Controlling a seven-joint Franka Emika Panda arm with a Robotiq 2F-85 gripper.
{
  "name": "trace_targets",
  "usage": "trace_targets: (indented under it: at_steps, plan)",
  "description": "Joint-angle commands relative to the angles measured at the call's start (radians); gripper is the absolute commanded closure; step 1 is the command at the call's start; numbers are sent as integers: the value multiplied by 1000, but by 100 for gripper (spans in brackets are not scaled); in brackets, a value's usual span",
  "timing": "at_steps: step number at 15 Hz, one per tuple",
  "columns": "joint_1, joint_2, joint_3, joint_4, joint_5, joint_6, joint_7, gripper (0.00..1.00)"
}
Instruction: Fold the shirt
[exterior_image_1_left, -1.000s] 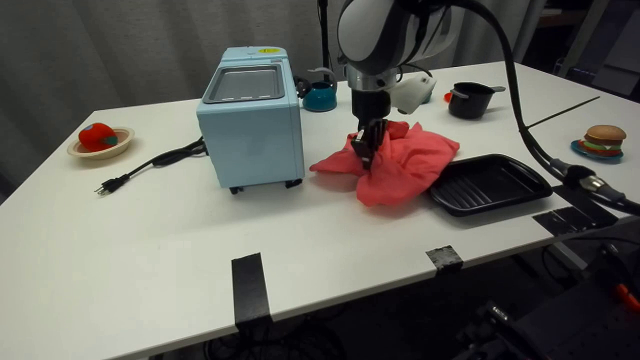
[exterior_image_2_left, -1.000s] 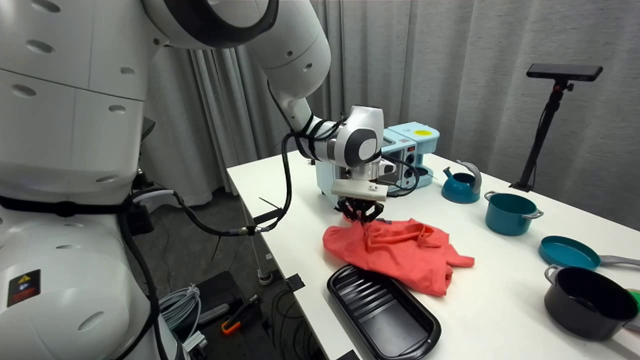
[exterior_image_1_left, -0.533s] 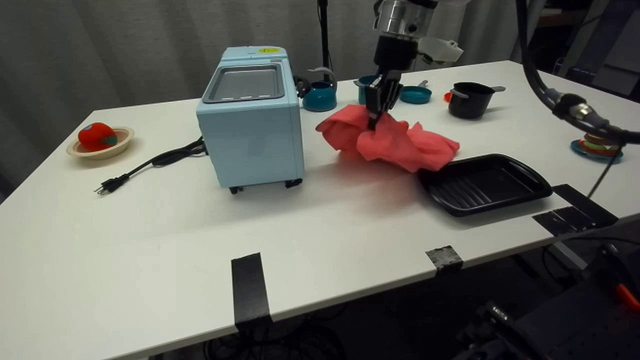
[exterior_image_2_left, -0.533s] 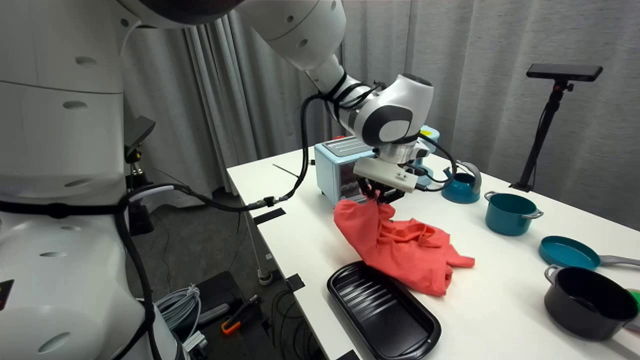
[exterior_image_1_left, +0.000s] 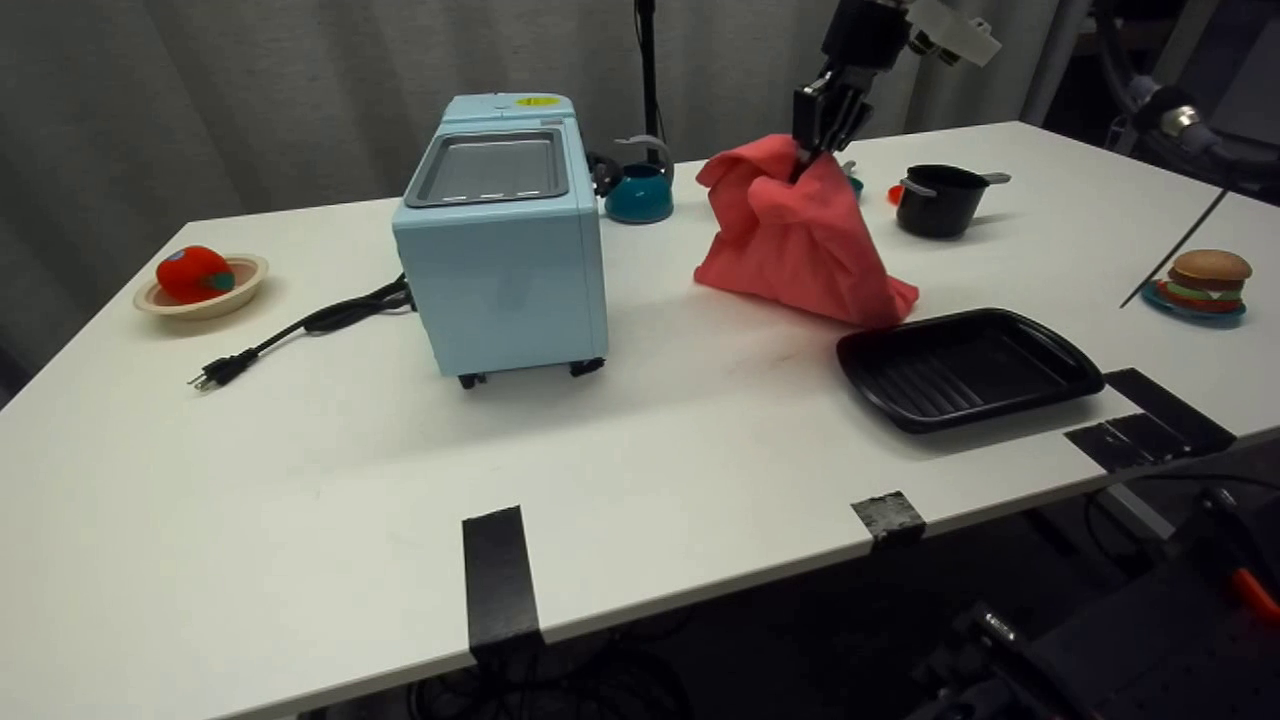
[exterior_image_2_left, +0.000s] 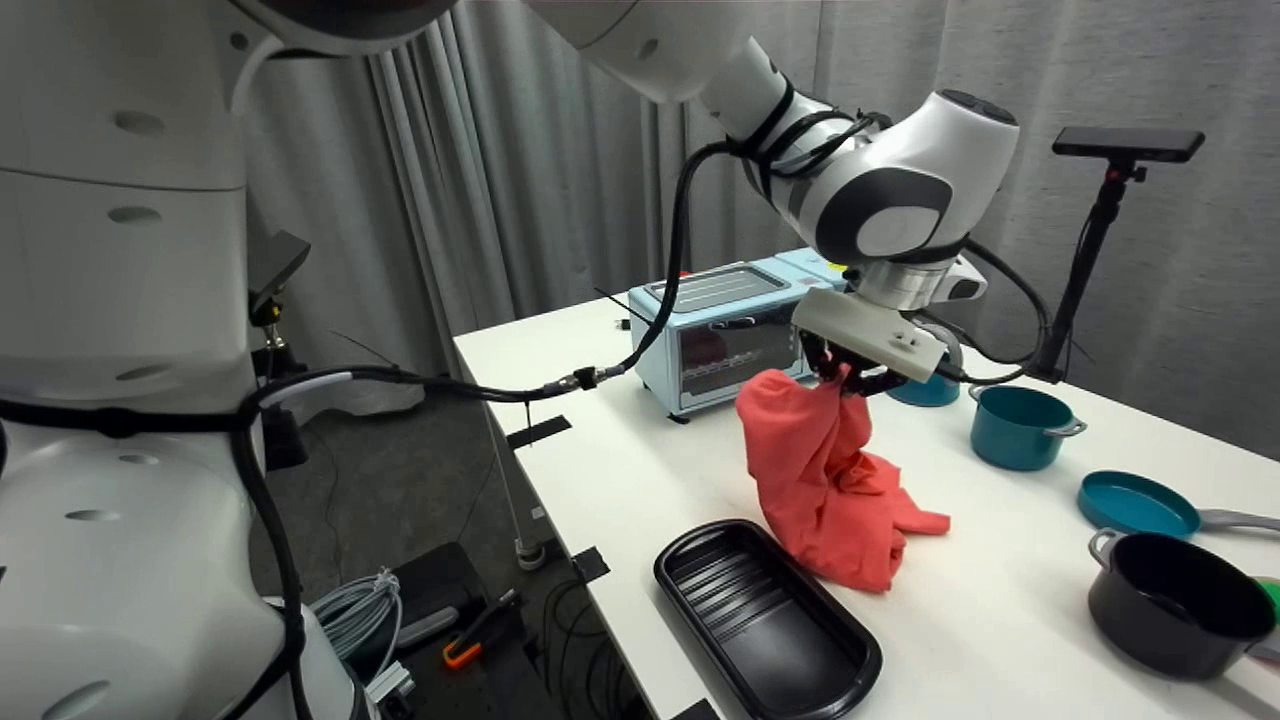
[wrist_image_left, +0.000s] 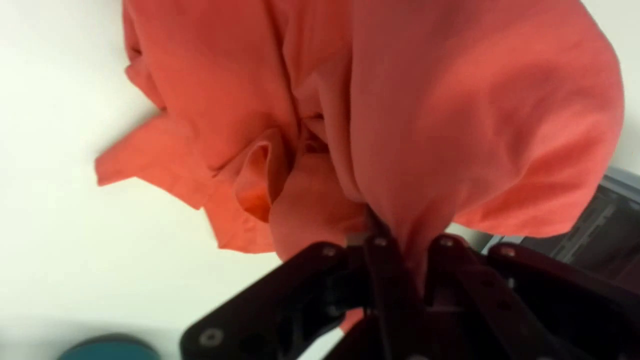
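Claw (wrist_image_left: 412, 247) pinched tight on a bunch of shirt (exterior_image_1_left: 800, 240). Change: that bunch is higher, further from the taped edge of the desk (exterior_image_1_left: 400, 500), toward the edge by the curtain (exterior_image_1_left: 300, 100). Remainder rests near the black tray (exterior_image_1_left: 985, 370). Probably mid fold-over; rumpled, not folded yet.

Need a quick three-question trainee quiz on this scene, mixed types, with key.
1. Multiple choice: what is the gripper closed on?
A) the kettle
B) the shirt
C) the toaster oven
2. True or false: the shirt hangs entirely clear of the table.
3. Fill in: the ridged tray beside the shirt is ____ in colour.

Key: 1 B; 2 false, its lower part rests on the table; 3 black.
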Motion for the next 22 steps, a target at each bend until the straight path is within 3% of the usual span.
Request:
trace_targets:
  at_steps: [1, 9, 15, 22]
  plan:
    - [31, 57, -49, 52, -96, 38, 106, 62]
    - [71, 82, -117, 30, -341, 149, 402, 3]
    - [76, -16, -104, -33, -381, 133, 422, 0]
    - [85, -276, -96, -219, -361, 101, 392, 0]
